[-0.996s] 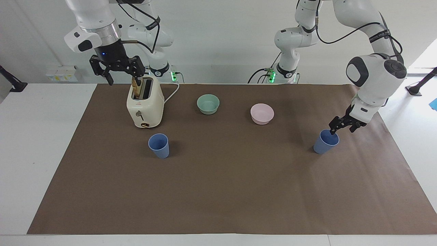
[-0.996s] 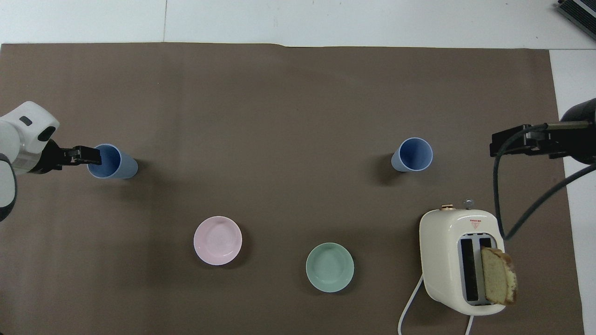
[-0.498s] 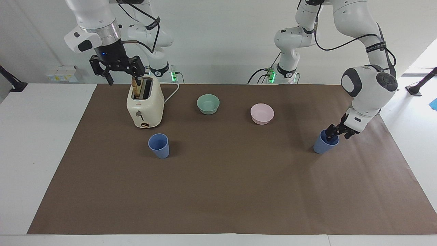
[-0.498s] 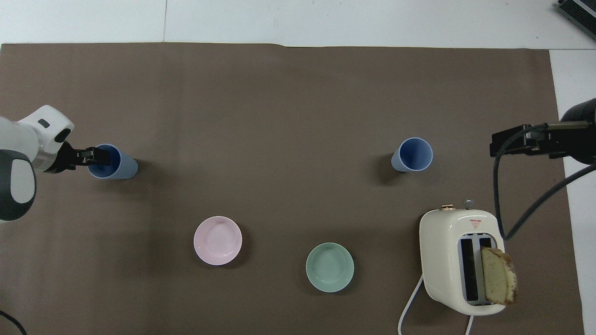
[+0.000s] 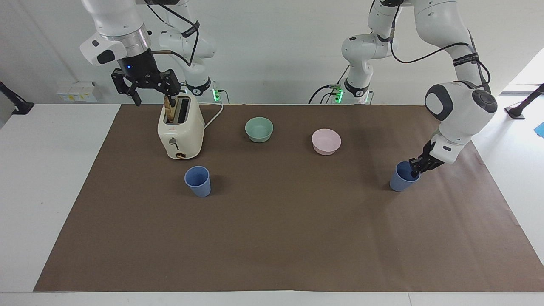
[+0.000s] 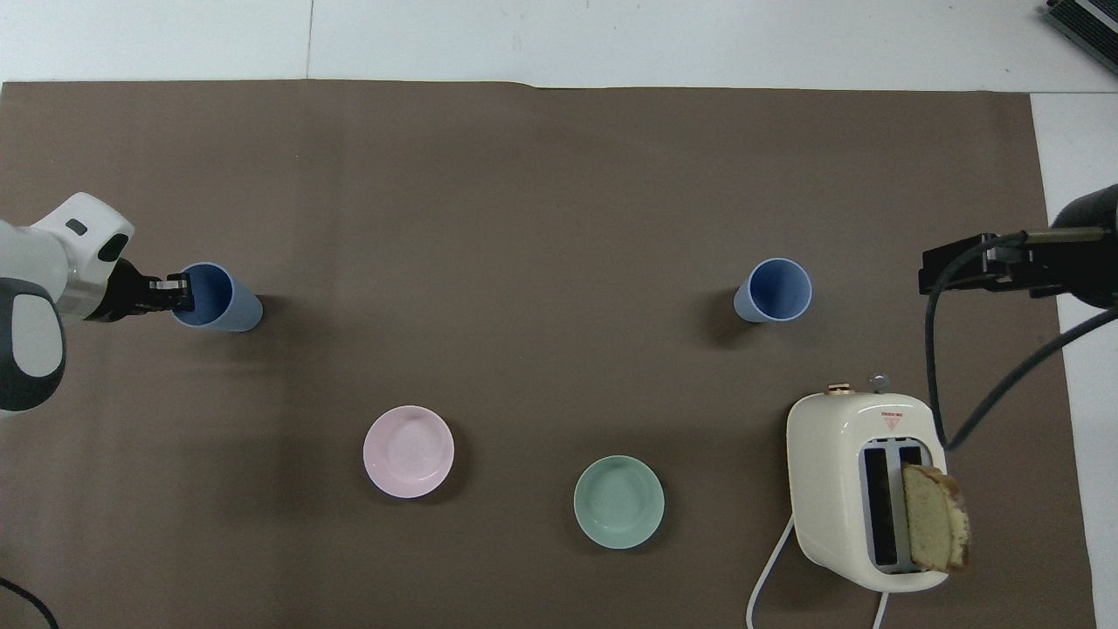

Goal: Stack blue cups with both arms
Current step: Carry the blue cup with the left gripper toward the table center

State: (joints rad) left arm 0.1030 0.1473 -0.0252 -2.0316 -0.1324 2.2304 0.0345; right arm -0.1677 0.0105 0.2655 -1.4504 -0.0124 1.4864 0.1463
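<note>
Two blue cups stand upright on the brown mat (image 5: 272, 238). One blue cup (image 5: 400, 182) (image 6: 224, 302) is at the left arm's end of the table. My left gripper (image 5: 414, 170) (image 6: 179, 293) is shut on its rim, on the side toward the table's end, with one finger inside the cup. The other blue cup (image 5: 198, 182) (image 6: 773, 290) stands free in front of the toaster, at the right arm's end. My right gripper (image 5: 155, 91) hangs open above the toaster and waits, holding nothing.
A cream toaster (image 5: 180, 131) (image 6: 860, 489) with a bread slice (image 5: 170, 111) in one slot stands near the right arm's base. A teal bowl (image 5: 259, 129) and a pink bowl (image 5: 326, 141) sit nearer to the robots than the cups.
My left gripper has come down onto the cup's rim and closed on it; the cup has shifted a little. The right arm has not moved.
</note>
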